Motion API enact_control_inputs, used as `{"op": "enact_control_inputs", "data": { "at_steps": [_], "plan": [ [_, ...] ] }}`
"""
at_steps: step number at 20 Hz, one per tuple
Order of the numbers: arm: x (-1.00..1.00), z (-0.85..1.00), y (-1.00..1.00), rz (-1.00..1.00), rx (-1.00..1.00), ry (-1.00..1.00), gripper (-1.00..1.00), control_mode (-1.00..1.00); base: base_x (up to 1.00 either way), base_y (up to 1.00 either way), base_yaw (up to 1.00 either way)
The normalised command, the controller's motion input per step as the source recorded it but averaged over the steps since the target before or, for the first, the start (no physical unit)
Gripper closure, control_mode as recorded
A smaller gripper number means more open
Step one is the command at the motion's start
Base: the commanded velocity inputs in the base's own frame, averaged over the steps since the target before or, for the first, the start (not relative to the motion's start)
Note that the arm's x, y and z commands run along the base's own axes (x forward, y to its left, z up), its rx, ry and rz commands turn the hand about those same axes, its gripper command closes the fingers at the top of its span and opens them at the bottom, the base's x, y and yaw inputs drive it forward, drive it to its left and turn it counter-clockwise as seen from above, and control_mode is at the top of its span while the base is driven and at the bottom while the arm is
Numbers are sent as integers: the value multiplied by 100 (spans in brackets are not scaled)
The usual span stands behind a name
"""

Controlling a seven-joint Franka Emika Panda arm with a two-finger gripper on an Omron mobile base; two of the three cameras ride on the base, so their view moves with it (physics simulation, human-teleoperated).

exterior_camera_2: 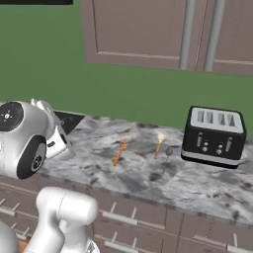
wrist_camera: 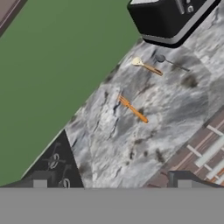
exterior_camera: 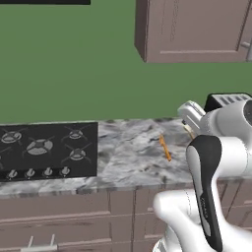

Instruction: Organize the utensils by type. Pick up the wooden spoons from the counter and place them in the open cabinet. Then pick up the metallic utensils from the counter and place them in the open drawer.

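Three utensils: on counter (exterior_camera_2: 148, 178), beyond the fingertips, none held.
Toaster (exterior_camera_2: 213, 136): farthest from gripper (wrist_camera: 112, 186); slots hold nothing visible.
Orange-brown utensil (wrist_camera: 132, 109): nearest, straight ahead.
Cream-bowled spoon (wrist_camera: 146, 66): farther, beside grey utensil (wrist_camera: 170, 62).
Gripper: spread wide, released.

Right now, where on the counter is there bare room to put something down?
The widest bare patch of the counter lies between the stove and the all-orange utensil. Another bare strip runs along the front edge, in front of the toaster. It is crowded beside the toaster, where the cream-headed spoon and dark grey spoon lie close together.
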Motion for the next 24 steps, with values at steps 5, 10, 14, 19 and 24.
{"op": "enact_control_inputs", "data": {
  "at_steps": [5, 10, 14, 19, 24],
  "plan": [
    [0, 0, 0, 0, 0, 0, -100, 100, 12, -70, 22],
    [9, 0, -53, 0, -1, 0, -100, -100, 2, -12, 1],
    [5, -3, -93, 0, -6, 6, -100, -100, 0, 0, 0],
    [40, -26, -67, 3, -13, 17, -100, -100, 0, 0, 0],
    [70, -43, -32, 16, -14, 25, -100, -100, 0, 0, 0]
  ]
}}
